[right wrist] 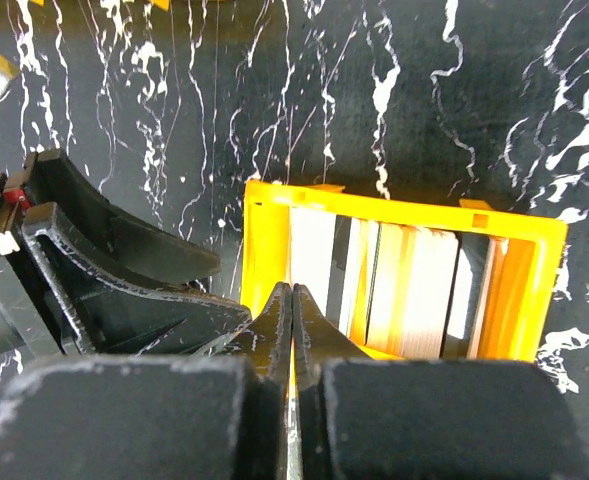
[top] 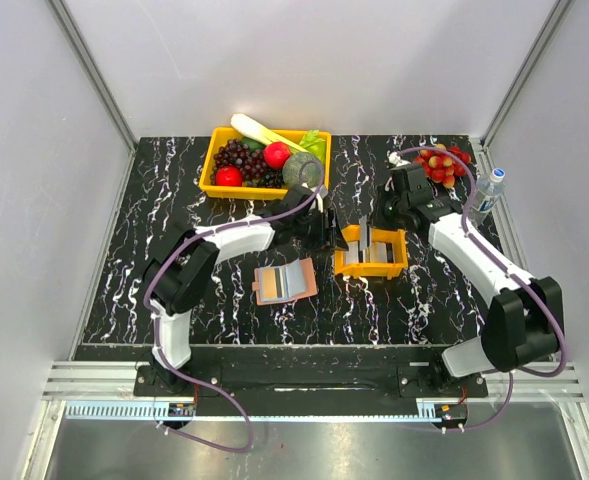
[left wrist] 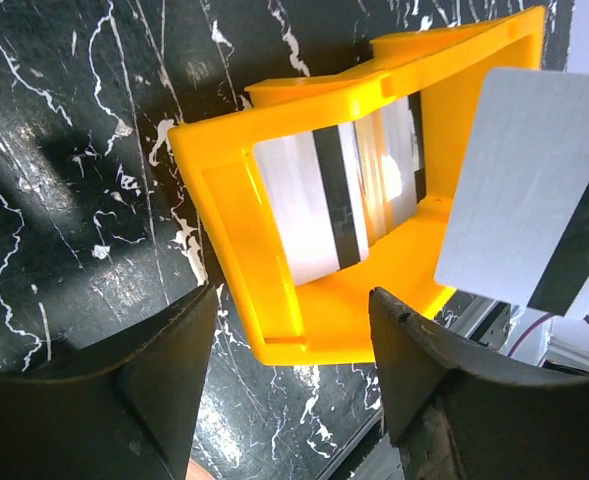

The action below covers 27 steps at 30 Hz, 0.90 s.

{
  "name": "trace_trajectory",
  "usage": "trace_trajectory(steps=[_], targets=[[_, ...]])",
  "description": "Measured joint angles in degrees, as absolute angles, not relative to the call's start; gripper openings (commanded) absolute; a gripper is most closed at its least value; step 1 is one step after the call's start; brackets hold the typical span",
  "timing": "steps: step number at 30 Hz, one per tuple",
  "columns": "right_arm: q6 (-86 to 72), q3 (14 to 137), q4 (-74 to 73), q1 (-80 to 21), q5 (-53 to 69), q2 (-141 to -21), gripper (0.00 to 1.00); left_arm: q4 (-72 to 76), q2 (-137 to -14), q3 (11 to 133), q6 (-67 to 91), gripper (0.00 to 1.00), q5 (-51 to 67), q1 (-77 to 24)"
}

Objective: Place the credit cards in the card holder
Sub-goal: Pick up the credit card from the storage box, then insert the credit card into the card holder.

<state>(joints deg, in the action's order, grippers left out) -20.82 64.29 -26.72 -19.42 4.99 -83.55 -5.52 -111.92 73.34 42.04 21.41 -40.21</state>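
Top view high, looking down; wrist views close, opposed, share orange tray (left wrist: 219, 200), credit cards (left wrist: 294, 210).

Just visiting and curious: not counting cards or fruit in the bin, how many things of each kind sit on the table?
Plastic bins: 2, fruit bin, card tray
Wallet: 1
Water bottle: 1
Loose grape bunch: 1
Total: 5

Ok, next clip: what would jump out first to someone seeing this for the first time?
The small orange tray at mid-table, holding credit cards on edge, with both grippers crowding it. The right gripper pinches one card over it; the left gripper stands open beside it. Nearer the arm bases, the tan card holder lies open.
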Motion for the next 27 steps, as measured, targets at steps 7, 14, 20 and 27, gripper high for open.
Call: trace_trajectory(steps=[7, 14, 20, 27], targets=[[-25.6, 65.2, -29.0, -24.8, -6.8, -79.9, 0.0, -5.5, -108.5, 72.5, 41.8, 0.69, 21.0, -39.5], [-34.9, 68.9, -32.7, -37.1, -27.1, -79.6, 0.0, -7.8, -102.5, 70.0, 41.2, 0.7, 17.2, -38.1], [-39.1, 73.6, -34.0, -42.8, -38.8, -82.8, 0.0, -10.8, -93.4, 64.9, 41.3, 0.7, 9.5, -35.2], [-39.6, 79.9, -35.9, -49.1, -47.0, -91.0, 0.0, -14.9, -84.7, 57.2, 43.2, 0.78, 0.9, -29.7]])
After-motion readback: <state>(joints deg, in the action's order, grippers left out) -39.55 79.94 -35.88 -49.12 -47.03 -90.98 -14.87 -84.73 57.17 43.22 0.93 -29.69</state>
